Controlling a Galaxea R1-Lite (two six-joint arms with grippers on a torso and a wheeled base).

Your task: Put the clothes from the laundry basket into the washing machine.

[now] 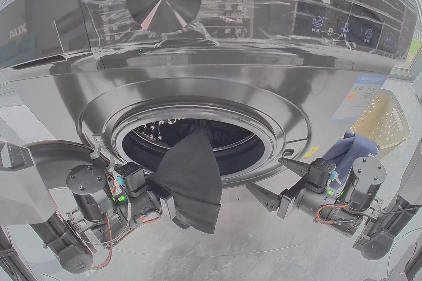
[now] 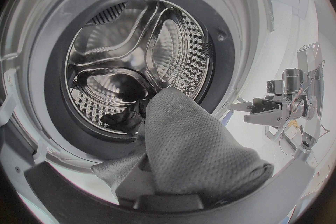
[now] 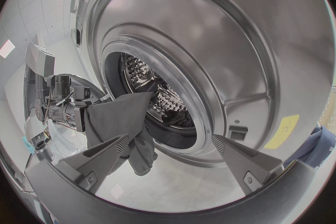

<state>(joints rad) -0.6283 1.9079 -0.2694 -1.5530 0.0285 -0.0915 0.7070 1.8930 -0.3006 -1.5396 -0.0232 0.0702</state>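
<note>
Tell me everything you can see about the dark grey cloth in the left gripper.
The dark grey cloth looks like a soft knit with fine pitted texture. It is crumpled and folded, pinched in the left gripper. Its upper end points into the washing machine opening, its lower end hangs loose outside. Whether it touches the rim is unclear.

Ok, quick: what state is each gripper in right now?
Left gripper: shut on the dark grey garment.
Right gripper: open, holding nothing.
</note>
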